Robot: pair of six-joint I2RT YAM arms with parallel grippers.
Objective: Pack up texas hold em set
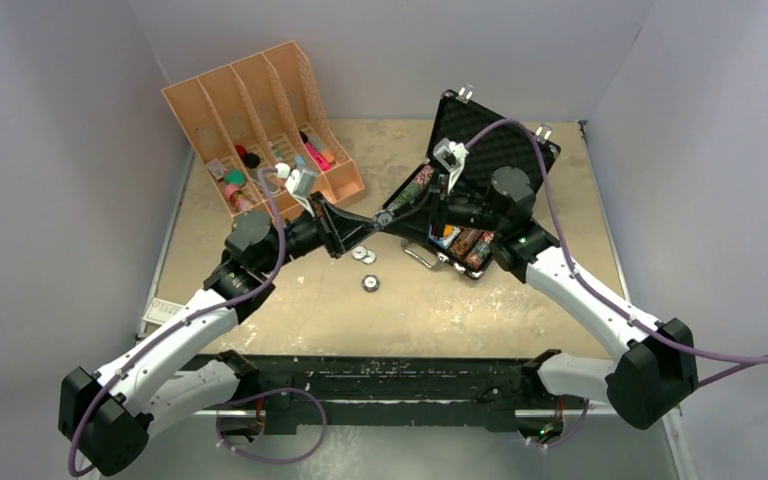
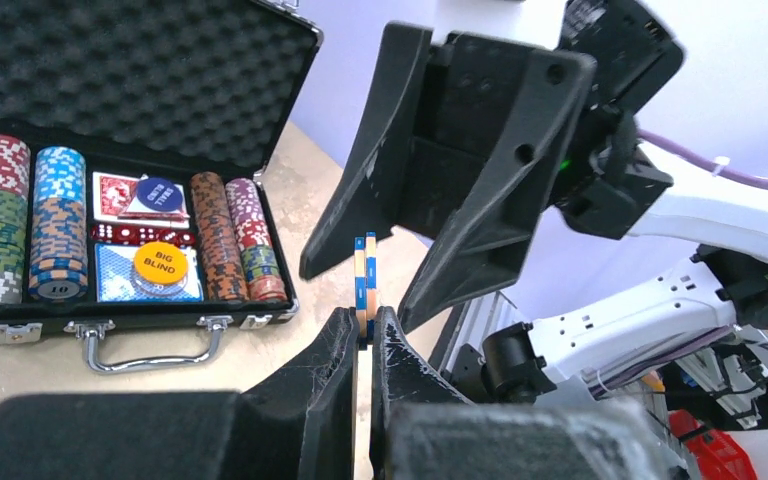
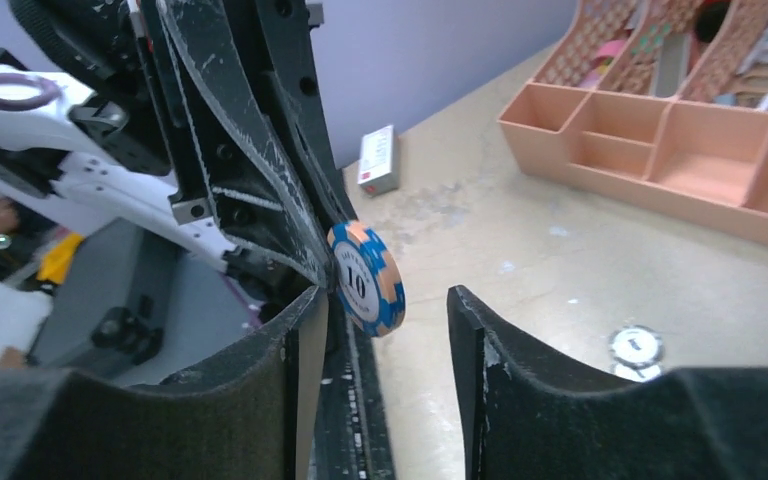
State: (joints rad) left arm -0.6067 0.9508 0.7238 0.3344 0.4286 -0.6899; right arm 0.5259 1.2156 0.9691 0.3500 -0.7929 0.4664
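Pinching a blue chip (image 3: 365, 290) in our left gripper (image 2: 365, 320)
Left jaws clamped on it; our right gripper (image 2: 355, 298) straddles it, jaws apart, near the case (image 2: 140, 70).

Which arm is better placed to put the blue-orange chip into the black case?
Right: its open jaws straddle the chip pinched by the left gripper, and the case lies nearer it.

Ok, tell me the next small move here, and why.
Probably close the right gripper on the blue-and-orange 10 chip: the left gripper is pinching it upright by its edge, and the right gripper's open fingers straddle it.
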